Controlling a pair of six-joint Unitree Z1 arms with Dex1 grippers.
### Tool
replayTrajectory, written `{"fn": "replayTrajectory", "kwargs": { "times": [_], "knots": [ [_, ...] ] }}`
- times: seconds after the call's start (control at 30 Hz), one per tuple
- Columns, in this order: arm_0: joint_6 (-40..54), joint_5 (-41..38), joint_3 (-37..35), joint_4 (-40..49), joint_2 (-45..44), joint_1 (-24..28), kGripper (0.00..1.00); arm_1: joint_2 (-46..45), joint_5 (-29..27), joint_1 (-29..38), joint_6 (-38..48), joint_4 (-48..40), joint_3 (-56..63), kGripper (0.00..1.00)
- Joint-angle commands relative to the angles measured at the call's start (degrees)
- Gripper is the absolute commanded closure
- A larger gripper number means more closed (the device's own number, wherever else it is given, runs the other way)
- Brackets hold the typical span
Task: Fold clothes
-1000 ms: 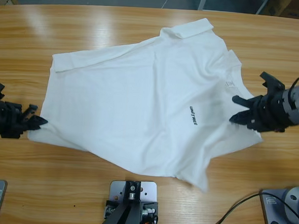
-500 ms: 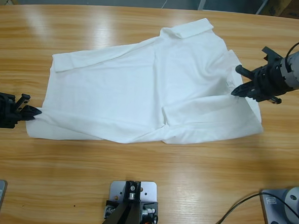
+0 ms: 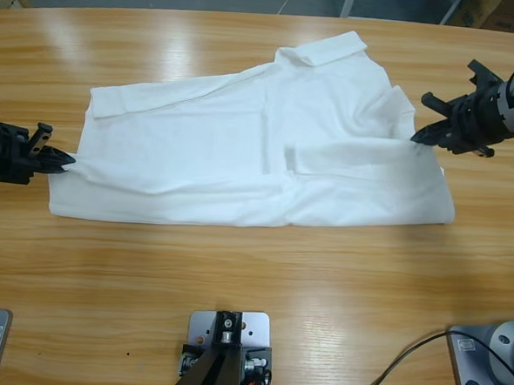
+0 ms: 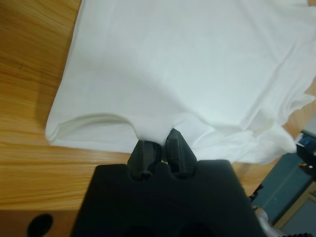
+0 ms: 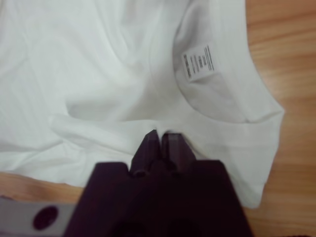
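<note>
The clothes, one white T-shirt (image 3: 242, 148), lie across the table with the near edge folded over toward the far side. My left gripper (image 3: 65, 160) is at the shirt's left edge, shut on a pinch of fabric (image 4: 157, 132). At the right side my right gripper (image 3: 417, 137) is shut on the folded-over edge beside the neckline (image 5: 163, 129). The ribbed neckline (image 5: 217, 111) and the small white neck label (image 5: 198, 62) show in the right wrist view. No lettering is visible except the small print on the label.
Bare wooden table (image 3: 252, 279) runs along the near side and beyond the shirt's far edge (image 3: 161, 47). A sleeve (image 3: 322, 50) points toward the far edge. A black cable (image 3: 404, 363) lies at the near right.
Both grippers carried the shirt's near edge up and toward the far side. The lettering side got folded under, and the lower hem now lies straight.
</note>
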Motion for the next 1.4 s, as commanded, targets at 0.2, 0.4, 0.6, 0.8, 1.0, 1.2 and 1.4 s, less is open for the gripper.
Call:
{"fn": "replayTrajectory", "kwargs": {
  "times": [0.2,0.4,0.6,0.8,1.0,1.2,1.4],
  "knots": [
    [6.4,1.3,1.5,-1.8,6.4,2.6,1.000,4.9,-0.3,-0.9,-5.5,-5.3,0.8,1.000],
    [8.0,1.8,1.1,-3.9,9.4,3.2,1.000,5.6,-0.4,-0.9,-6.5,-7.4,1.7,1.000],
    [12.2,1.7,1.2,-7.2,10.2,3.2,0.036,5.6,-0.2,-0.8,-7.4,-13.6,2.5,0.371],
    [21.8,3.4,1.2,-9.2,2.2,3.2,0.032,-1.2,-3.5,1.4,-13.0,-13.5,3.5,0.023],
    [30.2,4.8,2.5,-8.0,-4.1,1.7,0.033,-6.3,-8.8,7.5,-29.0,-10.7,6.6,0.040],
    [44.6,6.7,4.4,-5.2,-4.1,-10.8,0.036,-2.4,-13.7,17.3,-46.6,-8.5,7.1,0.222],
    [46.1,7.3,4.0,-2.0,-4.4,-14.9,0.041,7.3,-16.5,18.9,-52.0,-13.7,4.0,0.398]
  ]
}}
